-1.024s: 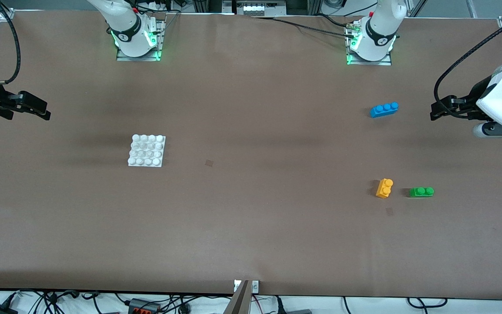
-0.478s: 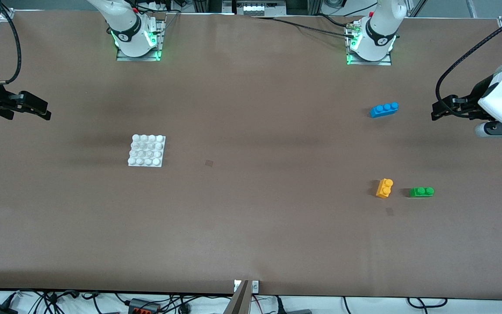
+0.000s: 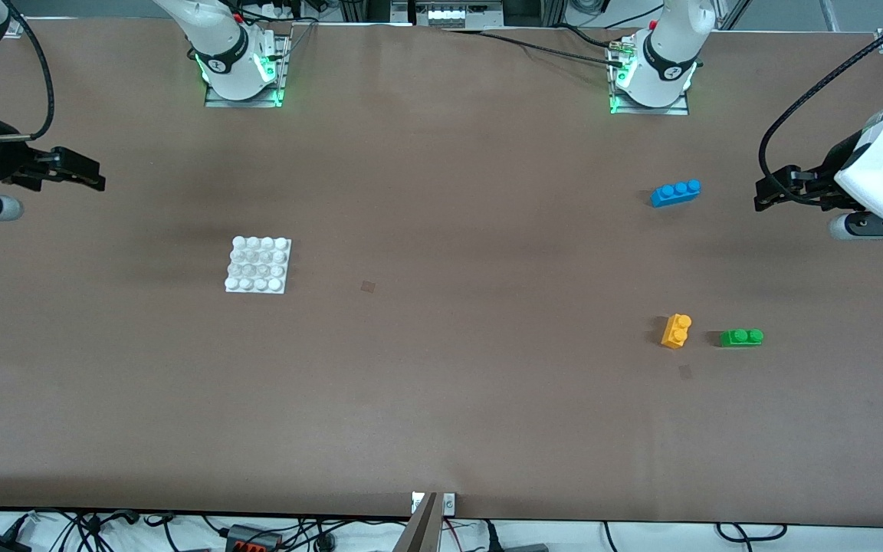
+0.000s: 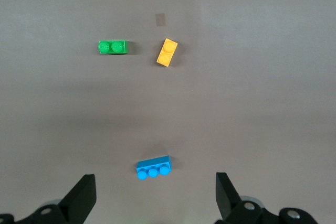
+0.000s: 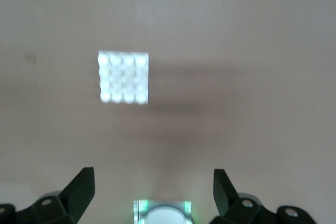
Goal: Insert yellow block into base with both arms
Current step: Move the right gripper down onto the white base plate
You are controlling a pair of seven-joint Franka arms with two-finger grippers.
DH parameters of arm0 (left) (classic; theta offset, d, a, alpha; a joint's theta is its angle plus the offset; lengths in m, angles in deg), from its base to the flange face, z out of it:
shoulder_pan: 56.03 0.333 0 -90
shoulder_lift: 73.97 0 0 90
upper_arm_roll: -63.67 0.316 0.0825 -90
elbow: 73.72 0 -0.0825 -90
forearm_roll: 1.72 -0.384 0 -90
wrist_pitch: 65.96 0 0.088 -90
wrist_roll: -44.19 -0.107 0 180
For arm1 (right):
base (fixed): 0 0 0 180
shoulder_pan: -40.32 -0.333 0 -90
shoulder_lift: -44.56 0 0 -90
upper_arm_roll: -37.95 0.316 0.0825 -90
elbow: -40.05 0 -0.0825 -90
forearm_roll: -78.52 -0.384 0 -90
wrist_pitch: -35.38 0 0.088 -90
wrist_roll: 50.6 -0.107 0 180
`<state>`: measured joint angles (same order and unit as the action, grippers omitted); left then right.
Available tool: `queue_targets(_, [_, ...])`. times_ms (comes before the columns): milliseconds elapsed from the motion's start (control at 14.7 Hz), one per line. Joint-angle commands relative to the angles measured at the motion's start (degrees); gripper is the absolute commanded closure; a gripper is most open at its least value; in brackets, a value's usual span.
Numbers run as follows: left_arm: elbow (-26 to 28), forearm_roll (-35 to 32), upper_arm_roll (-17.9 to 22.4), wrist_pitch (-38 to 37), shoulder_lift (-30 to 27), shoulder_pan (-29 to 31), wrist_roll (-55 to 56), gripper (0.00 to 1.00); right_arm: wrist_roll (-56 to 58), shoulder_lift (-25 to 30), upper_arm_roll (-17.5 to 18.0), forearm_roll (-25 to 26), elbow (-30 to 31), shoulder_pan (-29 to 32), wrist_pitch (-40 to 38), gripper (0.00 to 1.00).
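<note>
The left gripper (image 3: 765, 192) hangs in the air over the bench (image 3: 441, 399) at the left arm's end, fingers spread wide and nothing between them. Taking the yellow block (image 3: 676, 330) as our marker: it lies flat on the bench, well apart from that gripper and nearer to the front camera than the spot the gripper is over. In the left wrist view the block (image 4: 167, 52) sits out ahead of the two open fingertips (image 4: 84, 198), untouched. It is a small yellow-orange brick, two round studs up, turned slightly askew.

Just beside the yellow block, toward the left arm's end, sits a green brick (image 3: 741, 337), also two studs, the two apart. Farther from the front camera than the yellow block lies a blue brick (image 3: 675, 192) with three studs, and it is the brick closest to the left gripper.

Well away from the yellow block, toward the right arm's end, the base (image 3: 258, 264) rests flat: a white square plate with a four-by-four grid of studs, nothing on it. The right gripper (image 3: 96, 178) hovers over the bench edge at that end, jaws apart and empty, clear of the base. The right wrist view shows the base (image 5: 124, 76) rather washed out, so its studs are only faintly seen there.
</note>
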<state>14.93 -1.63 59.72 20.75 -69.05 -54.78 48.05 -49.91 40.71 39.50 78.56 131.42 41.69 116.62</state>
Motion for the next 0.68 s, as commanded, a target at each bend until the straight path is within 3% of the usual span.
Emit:
queue_targets(0, [-0.23,-0.27,0.08,-0.40,-0.44,0.42,-1.14,0.00,-0.43,-3.34,0.20,0.32,1.44,-0.76,-3.11,0.00])
queue_targets(68, [-0.23,-0.27,0.08,-0.40,-0.44,0.42,-1.06,0.00,-0.43,-4.92,0.20,0.23,2.75,-1.46,-1.63,0.00])
queue_targets(341, [0.12,-0.27,0.08,-0.31,-0.26,0.51,-1.14,0.00,-5.79,-7.66,0.29,-0.39,11.10,-4.53,18.73,0.00])
queue_targets(478, [-0.32,-0.36,0.08,-0.31,-0.17,0.51,-1.14,0.00,-10.24,-7.31,0.29,-0.74,14.00,-5.86,19.91,0.00])
queue_targets(546, [-0.49,-0.27,0.08,-0.48,-0.35,0.51,-0.97,0.00,-11.84,-7.83,0.20,-3.96,16.10,-5.16,22.18,0.00])
queue_targets(614, [-0.49,-0.27,0.25,-0.92,-0.70,0.51,-0.88,0.00,-11.68,-8.71,0.12,-10.34,19.00,-4.81,26.55,0.00])
